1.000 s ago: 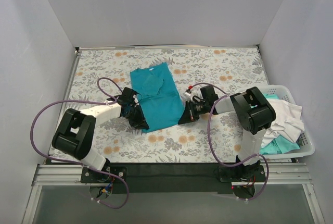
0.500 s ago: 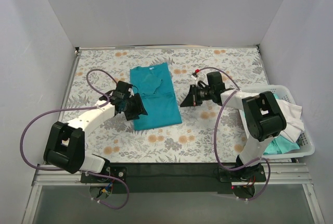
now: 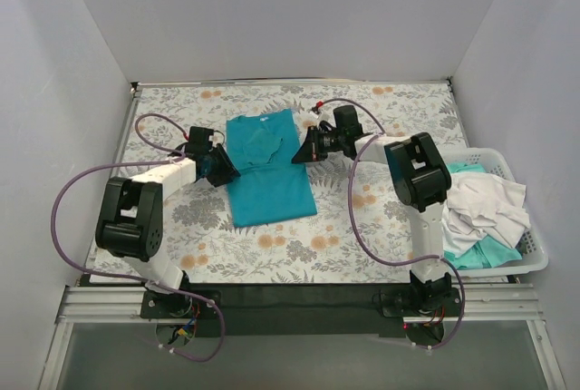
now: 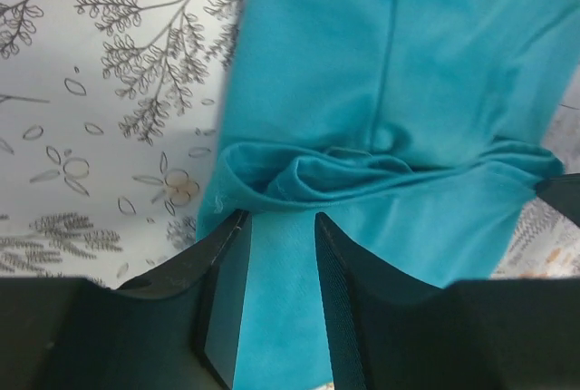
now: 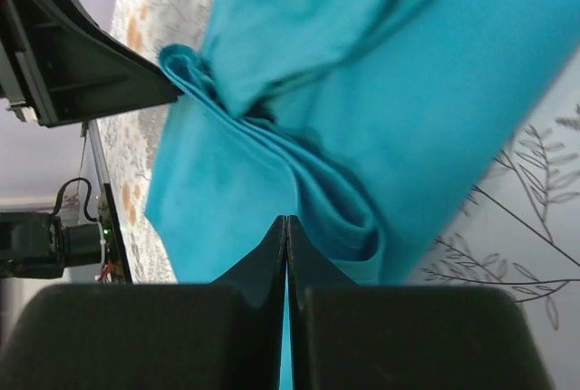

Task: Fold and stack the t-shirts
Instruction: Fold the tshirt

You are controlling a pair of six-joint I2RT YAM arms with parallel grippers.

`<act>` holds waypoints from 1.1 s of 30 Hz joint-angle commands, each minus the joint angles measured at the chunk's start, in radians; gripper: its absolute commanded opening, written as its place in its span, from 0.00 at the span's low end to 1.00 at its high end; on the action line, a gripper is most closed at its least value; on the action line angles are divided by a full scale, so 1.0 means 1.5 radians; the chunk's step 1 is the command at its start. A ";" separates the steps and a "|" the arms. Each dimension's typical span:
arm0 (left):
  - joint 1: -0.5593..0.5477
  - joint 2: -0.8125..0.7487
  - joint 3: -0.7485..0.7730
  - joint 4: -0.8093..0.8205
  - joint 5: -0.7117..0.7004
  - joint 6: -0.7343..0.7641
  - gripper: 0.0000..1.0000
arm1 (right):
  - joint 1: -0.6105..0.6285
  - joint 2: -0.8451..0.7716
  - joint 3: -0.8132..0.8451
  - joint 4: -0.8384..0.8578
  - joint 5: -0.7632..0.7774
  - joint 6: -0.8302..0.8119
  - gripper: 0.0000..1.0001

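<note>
Teal t-shirt [image 3: 270, 181]: lies in the middle of the table, folded into a long narrow panel. Its collar points to the far edge and its hem to the arms' bases. The upper part is rumpled, with a loose fold of cloth bunched across it.
Table cover [image 3: 381, 118]: pale cloth printed with grey leaves and orange flowers, spread under the whole work area.
Left gripper [image 4: 279, 227]: low at the shirt's left edge, about halfway down from the collar. Its two dark fingers [image 4: 222, 299] stand apart with a clear gap. Flat teal cloth shows through that gap and nothing is pinched between them. The bunched fold sits just beyond the fingertips.
Right gripper [image 5: 286, 222]: reaches in from the right to the shirt's right edge, opposite the left one. Its fingers [image 5: 254, 317] are pressed tightly together, with only a thin seam between them. The tip meets the layered edge of the fold. Whether a thin layer of cloth is caught there cannot be told.
Basket [image 3: 494, 151]: white plastic, at the right side of the table and well apart from the teal shirt.
White t-shirts [image 3: 489, 204]: heaped loosely in the basket and spilling over its rim.
Pale aqua t-shirt [image 3: 489, 252]: crumpled in the basket under and beside the white ones.
Cables [image 3: 68, 199]: purple, looping from each arm above the table.
</note>
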 commanded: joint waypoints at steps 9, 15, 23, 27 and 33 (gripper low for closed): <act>0.031 0.022 0.032 0.039 0.021 0.012 0.38 | -0.022 0.030 0.000 0.013 0.021 -0.015 0.03; 0.029 -0.100 0.013 -0.061 0.036 0.013 0.55 | -0.010 -0.094 -0.068 0.012 0.028 -0.023 0.12; -0.021 -0.240 -0.140 -0.144 0.126 -0.047 0.45 | 0.028 -0.205 -0.244 0.014 0.018 -0.006 0.11; -0.047 -0.217 -0.188 -0.130 0.139 -0.058 0.41 | 0.039 -0.217 -0.303 0.015 0.032 -0.021 0.10; -0.044 -0.174 -0.197 -0.138 0.100 -0.068 0.34 | 0.036 -0.218 -0.369 0.014 0.076 -0.047 0.08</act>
